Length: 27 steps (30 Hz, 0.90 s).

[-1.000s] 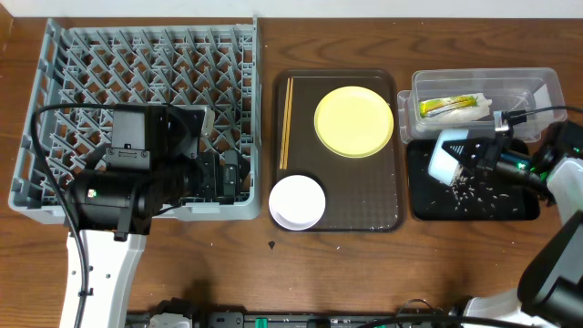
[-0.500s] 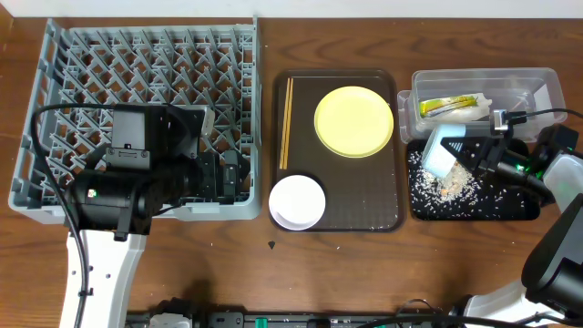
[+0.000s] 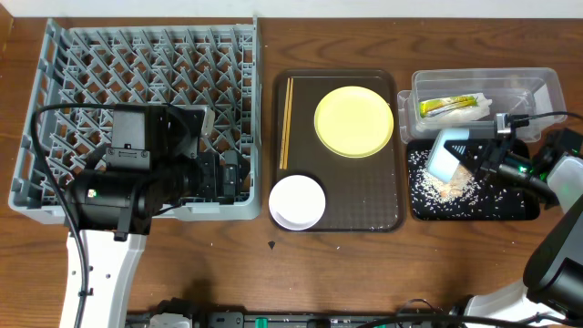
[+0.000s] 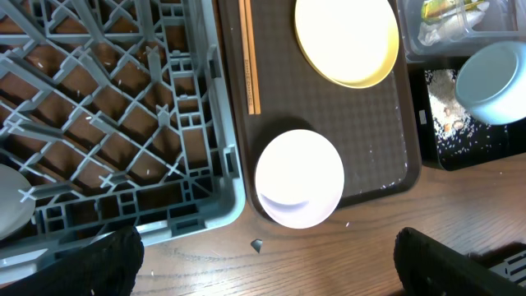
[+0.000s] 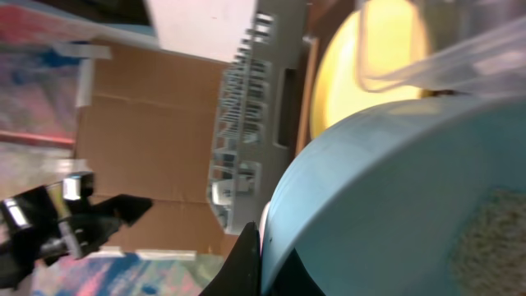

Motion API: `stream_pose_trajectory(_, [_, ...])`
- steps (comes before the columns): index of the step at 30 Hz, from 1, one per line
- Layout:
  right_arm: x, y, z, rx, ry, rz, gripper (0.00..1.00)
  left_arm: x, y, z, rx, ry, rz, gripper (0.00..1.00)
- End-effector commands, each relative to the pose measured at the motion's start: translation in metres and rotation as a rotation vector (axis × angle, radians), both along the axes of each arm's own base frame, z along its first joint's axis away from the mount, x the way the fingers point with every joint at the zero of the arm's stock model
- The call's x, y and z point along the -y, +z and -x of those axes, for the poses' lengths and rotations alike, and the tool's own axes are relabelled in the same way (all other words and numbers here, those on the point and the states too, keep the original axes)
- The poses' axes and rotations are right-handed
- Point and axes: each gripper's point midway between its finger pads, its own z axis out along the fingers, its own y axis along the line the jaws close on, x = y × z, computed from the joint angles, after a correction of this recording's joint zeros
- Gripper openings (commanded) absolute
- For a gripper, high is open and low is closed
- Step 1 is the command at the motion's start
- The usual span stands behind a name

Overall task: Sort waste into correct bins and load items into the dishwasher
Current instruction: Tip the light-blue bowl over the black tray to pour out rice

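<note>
My right gripper (image 3: 475, 157) (image 5: 271, 255) is shut on the rim of the light blue bowl (image 3: 442, 157) (image 4: 493, 70) (image 5: 394, 189) and holds it tipped over the black tray (image 3: 510, 205). White rice grains (image 3: 424, 187) and a beige lump (image 3: 453, 185) lie in that tray. The clear tub (image 3: 537, 87) holds the yellow-green wrapper (image 3: 446, 107) and the white tissue (image 3: 480, 105). My left gripper (image 3: 223, 178) (image 4: 271, 271) is open and empty over the front edge of the grey dish rack (image 3: 137, 64) (image 4: 123, 123).
The dark brown serving tray (image 3: 364, 196) holds the yellow plate (image 3: 353, 120) (image 4: 345, 37), the cream-white bowl (image 3: 297, 201) (image 4: 299, 177) and the chopsticks (image 3: 286, 123) (image 4: 249, 57). A pale rounded item (image 4: 8, 210) sits in the rack. A small dark scrap (image 3: 271, 244) lies on the table.
Rice and the beige lump have spilled from the light blue bowl onto the black tray. The bowl has shifted slightly. My left arm has not moved.
</note>
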Motion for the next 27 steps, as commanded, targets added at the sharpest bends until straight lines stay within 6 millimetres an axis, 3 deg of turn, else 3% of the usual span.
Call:
stream_pose_trajectory(1, [0.002, 0.009, 0.003, 0.026, -0.011, -0.062, 0.01, 0.0, 0.005, -0.002, 0.02, -0.014, -0.011, 0.98])
stream_pose_trajectory(2, [0.001, 0.012, 0.004, 0.068, -0.004, -0.057, 0.01, 0.0, 0.005, -0.002, 0.021, -0.014, -0.011, 0.98])
stream_pose_trajectory(4, [0.005, -0.005, 0.004, 0.001, -0.009, 0.018, 0.01, 0.0, 0.005, -0.002, 0.02, -0.014, -0.011, 0.98])
stream_pose_trajectory(7, [0.001, 0.007, 0.007, 0.057, 0.001, -0.028, 0.01, 0.0, 0.005, -0.002, 0.02, -0.014, -0.011, 0.98])
stream_pose_trajectory(9, [0.003, 0.001, 0.006, 0.026, -0.003, -0.004, 0.01, 0.0, 0.005, -0.002, 0.021, -0.014, -0.011, 0.98])
stream_pose_trajectory(10, [0.002, 0.005, 0.007, -0.011, -0.012, -0.051, 0.01, 0.0, 0.005, -0.002, 0.02, -0.014, -0.011, 0.98])
stream_pose_trajectory(12, [-0.001, 0.02, 0.008, 0.085, -0.003, -0.088, 0.01, 0.0, 0.005, -0.002, 0.021, -0.014, -0.011, 0.98])
stream_pose_trajectory(14, [0.005, 0.001, 0.005, 0.043, -0.004, 0.017, 0.01, 0.0, 0.005, -0.002, 0.021, -0.014, -0.011, 0.98])
stream_pose_trajectory(15, [0.009, -0.014, 0.005, -0.1, -0.032, 0.033, 0.01, 0.0, 0.005, -0.002, 0.021, -0.014, -0.011, 0.98])
stream_pose_trajectory(16, [0.007, -0.013, 0.007, -0.145, -0.041, -0.001, 0.01, 0.0, 0.005, -0.002, 0.021, -0.014, -0.011, 0.98])
stream_pose_trajectory(18, [-0.002, 0.01, 0.012, 0.02, 0.003, -0.028, 0.01, 0.0, 0.005, -0.002, 0.02, -0.014, -0.011, 0.98])
stream_pose_trajectory(19, [-0.001, 0.006, 0.012, 0.032, 0.011, 0.018, 0.01, 0.0, 0.005, -0.002, 0.021, -0.014, -0.011, 0.98])
stream_pose_trajectory(21, [0.008, -0.017, 0.011, -0.131, -0.026, 0.109, 0.01, 0.0, 0.005, -0.002, 0.021, -0.014, -0.011, 0.98])
stream_pose_trajectory(24, [0.007, -0.008, 0.013, -0.116, -0.028, 0.136, 0.01, 0.0, 0.005, -0.002, 0.021, -0.014, -0.011, 0.98])
stream_pose_trajectory(27, [0.014, -0.005, 0.012, -0.099, -0.054, 0.283, 0.01, 0.0, 0.005, -0.002, 0.021, -0.014, -0.011, 0.98])
